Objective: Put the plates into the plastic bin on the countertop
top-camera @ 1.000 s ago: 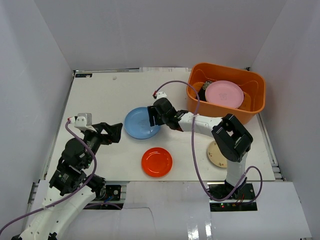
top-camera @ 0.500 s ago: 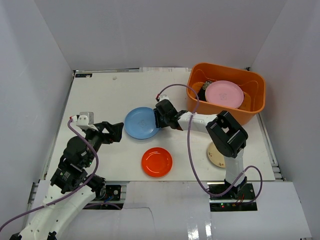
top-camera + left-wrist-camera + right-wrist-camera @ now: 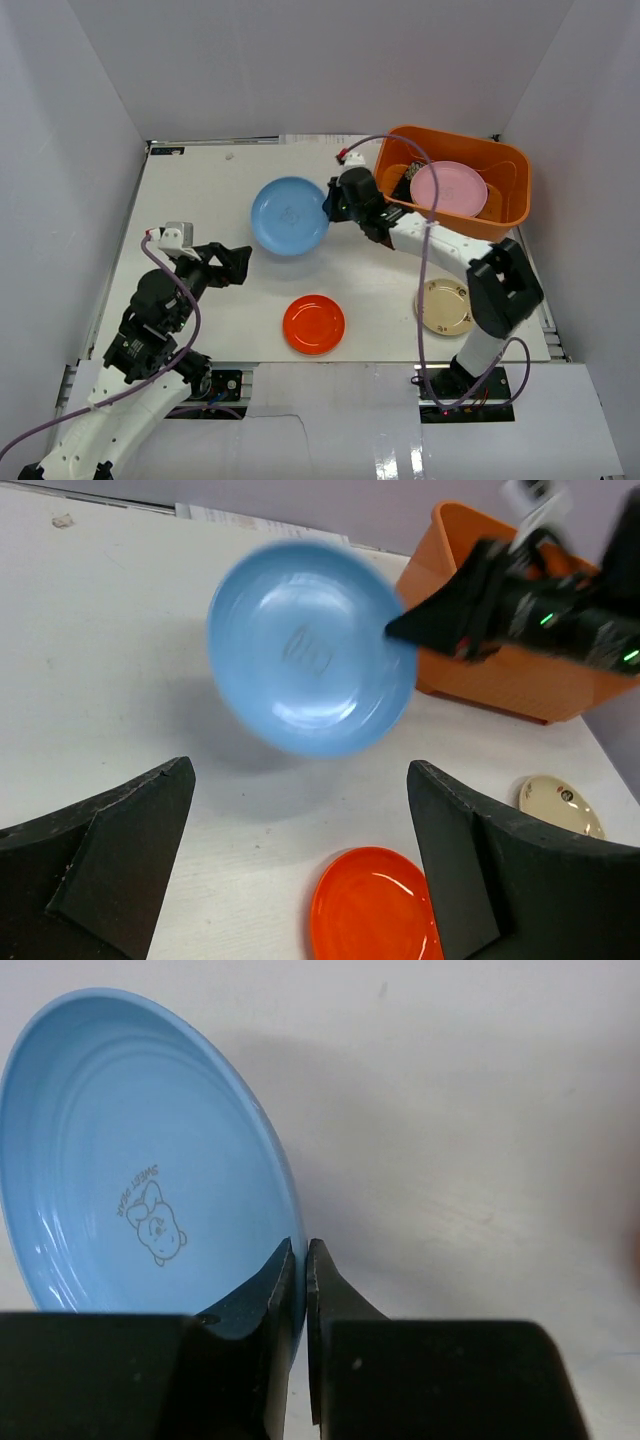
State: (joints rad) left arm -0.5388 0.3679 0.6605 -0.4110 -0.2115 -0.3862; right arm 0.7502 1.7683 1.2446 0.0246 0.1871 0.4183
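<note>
My right gripper point(image 3: 332, 203) point(image 3: 303, 1260) is shut on the rim of the light blue plate point(image 3: 289, 215) point(image 3: 140, 1170) point(image 3: 310, 660), which hangs tilted above the countertop point(image 3: 200, 190). The orange plastic bin point(image 3: 515, 165) point(image 3: 470, 530) stands at the back right with a pink plate point(image 3: 449, 187) and a dark patterned plate point(image 3: 412, 176) inside. A red-orange plate point(image 3: 313, 324) point(image 3: 375, 905) lies near the front, between my left fingertips in the left wrist view. A beige plate point(image 3: 445, 306) point(image 3: 560, 805) lies at the right front. My left gripper point(image 3: 235, 267) point(image 3: 300, 880) is open and holds nothing.
White walls surround the countertop on three sides. A purple cable point(image 3: 425, 215) loops over my right arm near the bin. Bare white surface shows at the back left point(image 3: 210, 170).
My right gripper has closed on the blue plate's rim and lifted it off the surface, carrying it back and toward the bin. The left arm has hardly moved.
</note>
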